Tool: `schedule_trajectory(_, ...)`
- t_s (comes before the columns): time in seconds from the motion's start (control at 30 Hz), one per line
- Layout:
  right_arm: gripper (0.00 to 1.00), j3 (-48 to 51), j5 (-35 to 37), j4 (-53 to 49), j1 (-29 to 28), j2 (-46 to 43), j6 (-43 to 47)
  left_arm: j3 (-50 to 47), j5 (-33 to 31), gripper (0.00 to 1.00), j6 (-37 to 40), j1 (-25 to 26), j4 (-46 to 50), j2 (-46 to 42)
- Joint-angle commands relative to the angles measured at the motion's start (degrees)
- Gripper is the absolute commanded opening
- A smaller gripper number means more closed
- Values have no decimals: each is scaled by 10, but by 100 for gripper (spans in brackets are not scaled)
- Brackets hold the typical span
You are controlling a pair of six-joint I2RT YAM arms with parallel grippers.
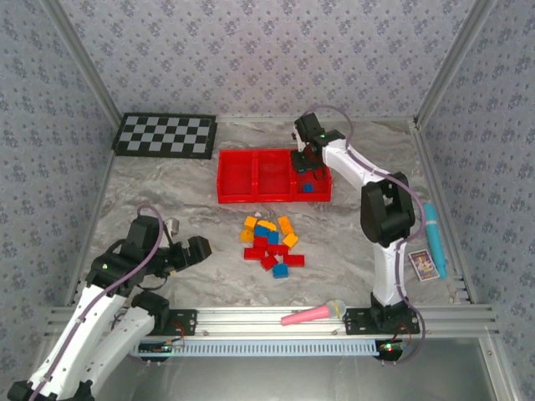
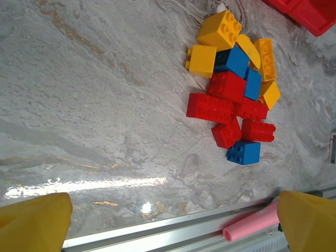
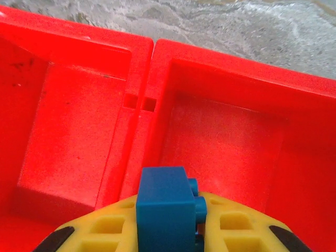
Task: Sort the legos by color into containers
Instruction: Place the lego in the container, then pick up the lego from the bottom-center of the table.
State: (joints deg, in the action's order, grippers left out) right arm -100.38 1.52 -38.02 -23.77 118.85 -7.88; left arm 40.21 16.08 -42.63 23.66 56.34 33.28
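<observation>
On the right, the arm reaches over the red tray (image 1: 255, 199), which lies on the grey marbled counter (image 1: 167, 192) just beside a black-and-white checkerboard (image 1: 165, 135). The right tool (image 1: 308, 170) hangs above the right compartment of the three. In the right wrist view, the right tool (image 3: 168, 228) is clamped on a blue brick (image 3: 165, 207), which stands between its yellow fingers (image 3: 236, 226) with the studs to the right. The brick is above the floor of the tray (image 3: 142, 105), near the wall that divides two compartments. The floors of both compartments are bare where I can see them. From above, a small blue spot (image 1: 308, 189) shows under this tool, but I cannot tell if it is the held brick or another one.

The other legos (image 1: 269, 242) lie in a loose heap on the counter in front of the tray, close to it: red, blue and orange-yellow pieces, many touching each other. The left wrist view shows the same heap (image 2: 233, 89).

The left tool (image 1: 198, 249) is raised over the counter, to the left of the heap. Its fingers (image 2: 31, 220) stand wide apart and nothing is between them.

A pink microphone toy (image 1: 313, 314) lies on the metal rail at the near edge.
</observation>
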Motion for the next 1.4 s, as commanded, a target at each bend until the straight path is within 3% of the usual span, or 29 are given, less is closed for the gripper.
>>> schedule_trajectory(0.0, 19, -27, 0, -31, 0, 6, 14, 25, -10, 100, 28, 3, -7, 8)
schedule_trajectory(0.13, 25, -20, 4, -31, 3, 5, 9, 35, -17, 100, 43, 3, -11, 17)
schedule_trajectory(0.3, 47, 4, 26, -25, 2, -18, -12, 56, -20, 100, 61, 3, -8, 30)
schedule_trajectory(0.4, 58, 36, 35, -13, -2, -55, -23, 69, -20, 100, 74, 3, -7, 39)
schedule_trajectory(0.57, 65, 86, 42, -24, -16, -142, -35, 97, -40, 100, 113, 3, 4, 51)
schedule_trajectory(0.63, 76, 121, 81, -39, -32, -184, -65, 107, -69, 100, 130, 3, 16, 61)
schedule_trajectory(0.77, 84, 238, 118, -41, -77, -294, -141, 107, -64, 100, 152, 3, 5, 86)
schedule_trajectory(1.0, 89, 430, 114, -35, -192, -475, -313, 94, -42, 100, 159, 3, -14, 107)
schedule_trajectory(1.37, 92, 498, 111, -43, -384, -459, -480, 86, -17, 100, 165, 3, -27, 87)
